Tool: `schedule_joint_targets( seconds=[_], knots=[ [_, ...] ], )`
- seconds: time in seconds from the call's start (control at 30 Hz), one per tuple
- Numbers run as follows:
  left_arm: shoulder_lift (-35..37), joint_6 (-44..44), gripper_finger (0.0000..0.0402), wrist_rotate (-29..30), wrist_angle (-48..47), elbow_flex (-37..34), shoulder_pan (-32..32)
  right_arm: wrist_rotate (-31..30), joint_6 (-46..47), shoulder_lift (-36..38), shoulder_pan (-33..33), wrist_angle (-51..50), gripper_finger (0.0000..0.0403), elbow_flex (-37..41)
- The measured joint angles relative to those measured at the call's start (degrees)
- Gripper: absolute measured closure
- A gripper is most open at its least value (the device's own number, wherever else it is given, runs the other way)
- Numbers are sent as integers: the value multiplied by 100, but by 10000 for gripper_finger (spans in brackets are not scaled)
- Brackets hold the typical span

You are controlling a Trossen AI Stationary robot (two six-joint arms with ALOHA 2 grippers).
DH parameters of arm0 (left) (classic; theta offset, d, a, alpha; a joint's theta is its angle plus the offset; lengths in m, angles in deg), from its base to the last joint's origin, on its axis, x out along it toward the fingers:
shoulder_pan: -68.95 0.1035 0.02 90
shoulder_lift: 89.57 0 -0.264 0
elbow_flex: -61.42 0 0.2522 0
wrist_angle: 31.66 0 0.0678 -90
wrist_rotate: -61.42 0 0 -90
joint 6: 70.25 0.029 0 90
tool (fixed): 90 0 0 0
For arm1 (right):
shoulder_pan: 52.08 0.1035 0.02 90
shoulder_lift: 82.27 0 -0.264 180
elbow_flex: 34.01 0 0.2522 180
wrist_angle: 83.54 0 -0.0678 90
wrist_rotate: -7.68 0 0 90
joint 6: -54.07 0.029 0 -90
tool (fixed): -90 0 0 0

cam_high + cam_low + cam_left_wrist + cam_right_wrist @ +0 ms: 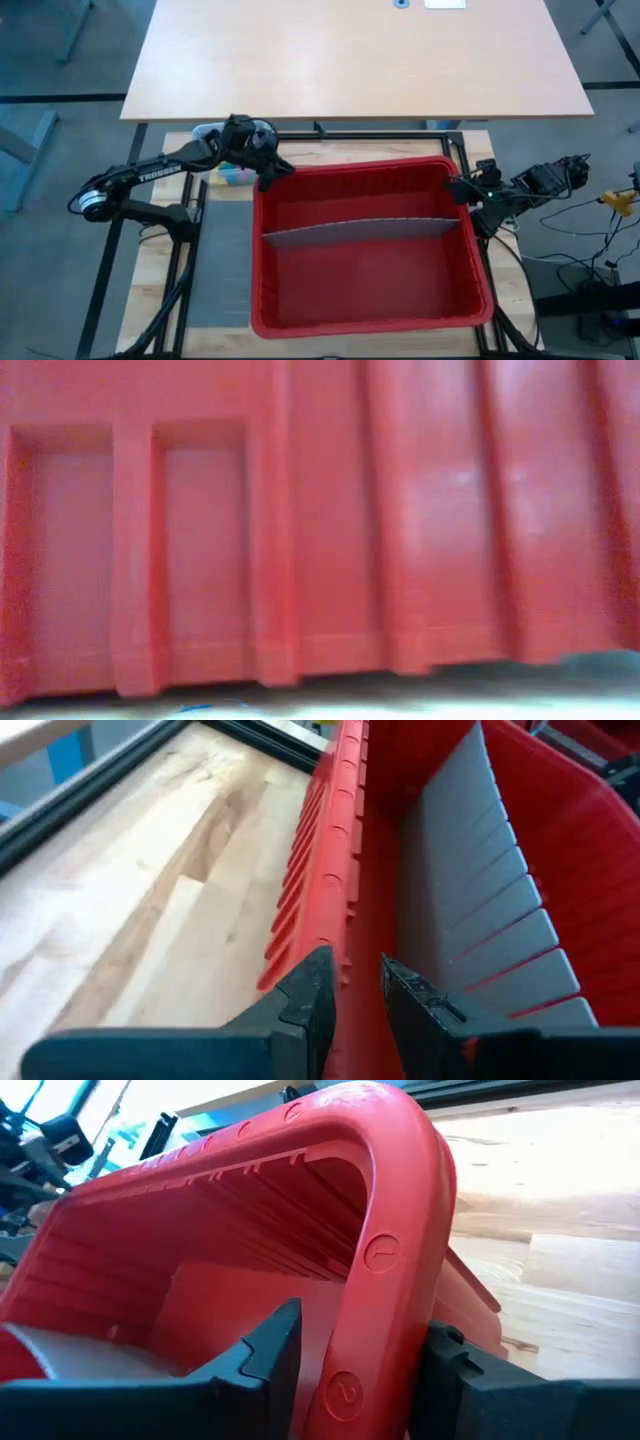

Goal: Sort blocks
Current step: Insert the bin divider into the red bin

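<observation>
Both tools straddled the red bin's rim (268,240) at its far corners: left tool (352,995) part open around the left wall, right tool (355,1370) around the right corner, grip unclear. Blocks (236,176) sat outside, on the bench beside the left tool; left arm nearer.

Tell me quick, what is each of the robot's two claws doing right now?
Left tool: part open around the red bin's rim at its far left corner.
Right tool: fingers on either side of the bin's rim at the far right corner; grip cannot be told.
</observation>
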Motion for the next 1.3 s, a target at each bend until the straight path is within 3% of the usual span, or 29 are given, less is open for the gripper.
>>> schedule_joint_targets(
  seconds=[0.07, 0.23, 0.4, 0.57, 0.73, 0.87, 1.03, 1.13, 1.3],
  knots=[
    [34, 312, 333, 23, -380, 211, -2, -26, 6, -2, 1, 1, 277, -2],
    [-13, 852, 291, 731, -1307, 600, -28, -44, 26, -2, -2, -12, 285, -4],
    [-71, 912, 216, 1181, -1369, 644, -35, -74, 34, 1, -2, -12, 289, -6],
    [-330, 923, 145, 1188, -1410, 638, -61, -136, 30, 1, -2, -10, 280, -7],
    [-614, 938, 114, 1228, -1393, 638, -126, -182, 24, 3, -2, -25, 278, -7],
    [-712, 707, 150, 1404, -1410, 647, -126, -187, 44, 3, -2, -19, 287, -7],
    [-619, 488, 264, 1409, -1485, 641, -141, -240, 40, 3, -2, -4, 292, -7],
    [-488, 767, 325, 1092, -1611, 636, -152, -474, -51, 3, -2, -5, 283, -11],
    [-403, 433, 329, 1255, -2035, 629, -176, -936, -267, 10, -1, 77, 262, -189]
  ],
)
